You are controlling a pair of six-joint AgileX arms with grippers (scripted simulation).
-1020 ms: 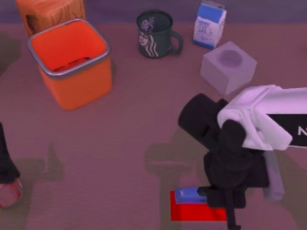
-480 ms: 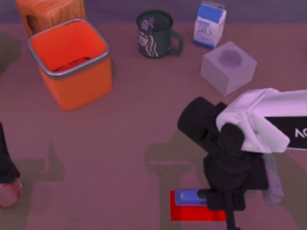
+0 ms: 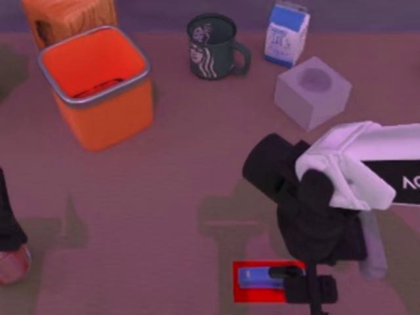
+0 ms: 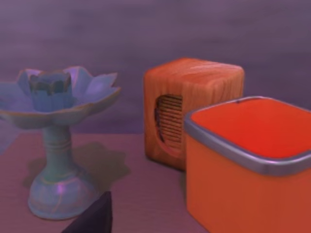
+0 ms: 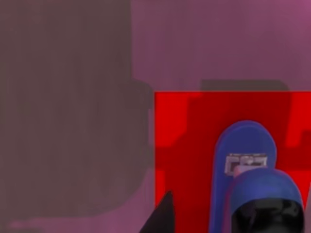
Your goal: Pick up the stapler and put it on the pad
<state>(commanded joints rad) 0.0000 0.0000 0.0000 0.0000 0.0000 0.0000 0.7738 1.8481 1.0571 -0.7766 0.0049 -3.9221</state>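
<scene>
At the counter's [image 3: 170,197] left edge, near side, the left arm [image 3: 8,216] stands parked; whether the left gripper [image 4: 95,221] is apart or together cannot be told. Its wrist view looks across at a pale blue lotus-shaped stand [image 4: 53,141], a wooden box [image 4: 192,111] and the orange bin [image 4: 248,165] with its metal rim.

In the top view the wooden box [image 3: 65,16] sits at the far left, with the orange bin [image 3: 98,85] touching or just beside its near side. Further right along the far edge is a dark green mug [image 3: 213,46], upright, handle pointing right. Right of it stands a blue-and-white milk carton [image 3: 287,33], and just nearer than the carton is a pale lavender cube [image 3: 312,92] with a round mark on top.

The right arm [image 3: 354,164] reaches in from the right edge towards the near side. Below it the red pad [image 3: 252,293] lies flat on the counter near the near edge, right of centre. The blue stapler [image 3: 257,275] lies on the pad, lengthwise left to right, its right end hidden under the right gripper [image 3: 305,285]. In the right wrist view the stapler [image 5: 243,155] rests on the pad [image 5: 189,160], and the one visible finger [image 5: 163,218] stands clear of it with red pad showing between, so the gripper reads as apart, not clamped on the stapler.
</scene>
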